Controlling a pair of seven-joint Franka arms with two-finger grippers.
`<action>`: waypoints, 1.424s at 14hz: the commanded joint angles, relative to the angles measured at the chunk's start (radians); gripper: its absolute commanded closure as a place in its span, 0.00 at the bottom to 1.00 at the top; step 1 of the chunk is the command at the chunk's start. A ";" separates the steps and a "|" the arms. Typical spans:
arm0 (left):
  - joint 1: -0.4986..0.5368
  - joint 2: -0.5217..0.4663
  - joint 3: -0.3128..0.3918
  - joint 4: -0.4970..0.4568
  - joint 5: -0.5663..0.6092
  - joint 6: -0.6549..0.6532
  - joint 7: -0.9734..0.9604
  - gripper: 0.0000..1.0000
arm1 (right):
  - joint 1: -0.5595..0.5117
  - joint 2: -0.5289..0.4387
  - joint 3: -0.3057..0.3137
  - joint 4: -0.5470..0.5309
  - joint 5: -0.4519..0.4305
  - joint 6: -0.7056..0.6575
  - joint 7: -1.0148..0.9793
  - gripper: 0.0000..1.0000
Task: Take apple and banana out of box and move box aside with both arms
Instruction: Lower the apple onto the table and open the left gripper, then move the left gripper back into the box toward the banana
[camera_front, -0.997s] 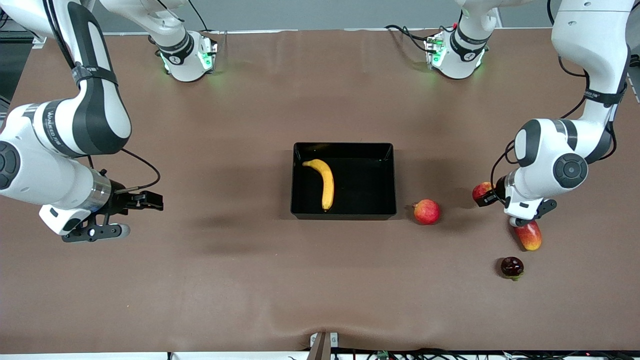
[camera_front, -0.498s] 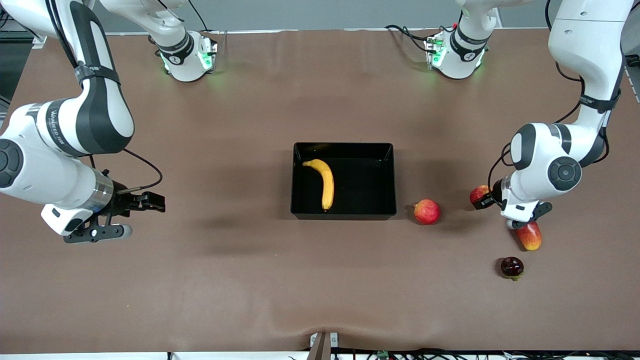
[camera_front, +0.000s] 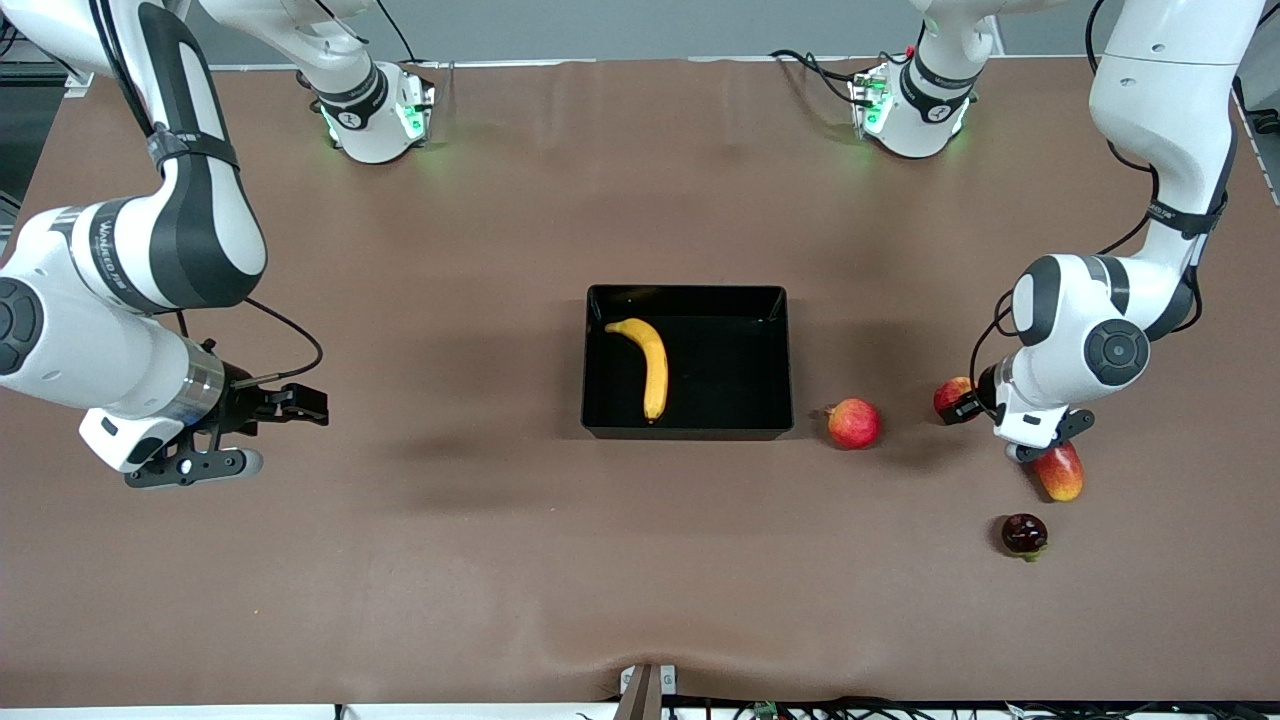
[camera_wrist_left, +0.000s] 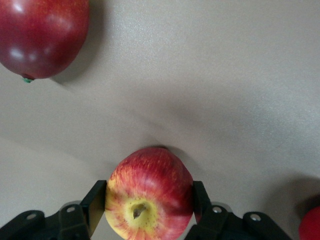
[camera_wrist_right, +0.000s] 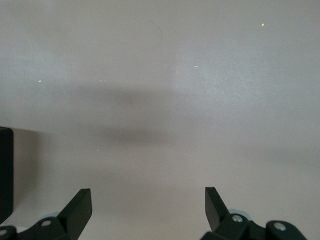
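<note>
Holding the apple (camera_wrist_left: 149, 192) between the fingers (camera_wrist_left: 94, 205) of the left gripper (camera_front: 968, 404), clear of the box (camera_front: 686, 298) and toward the left arm's end of the table from it, low over bare tabletop. Sitting near that spot: a pinkish-red fruit (camera_front: 853, 423) just beside the box, a mango (camera_front: 1060, 471) and a dark fruit (camera_front: 1024, 534), both well apart from the box. Judging the step in hand as setting the apple down outside the box. Lying inside the box, along the wall toward the right arm's end: the banana (camera_front: 649, 364). Waiting with fingers spread wide and nothing between them, the right gripper (camera_front: 245, 430), over bare table well apart from the box. Calling next for lowering, releasing the apple away from its neighbours, then fetching the banana.
</note>
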 joint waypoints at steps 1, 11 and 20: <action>0.003 0.027 -0.008 -0.007 -0.002 0.060 0.014 1.00 | -0.006 0.000 0.005 0.006 -0.002 -0.001 -0.012 0.00; -0.002 -0.114 -0.165 0.140 -0.003 -0.194 -0.039 0.00 | -0.005 -0.001 0.005 0.006 -0.002 -0.006 -0.012 0.00; -0.231 -0.042 -0.208 0.395 0.017 -0.348 -0.253 0.00 | -0.005 -0.001 0.005 0.006 -0.003 -0.004 -0.015 0.00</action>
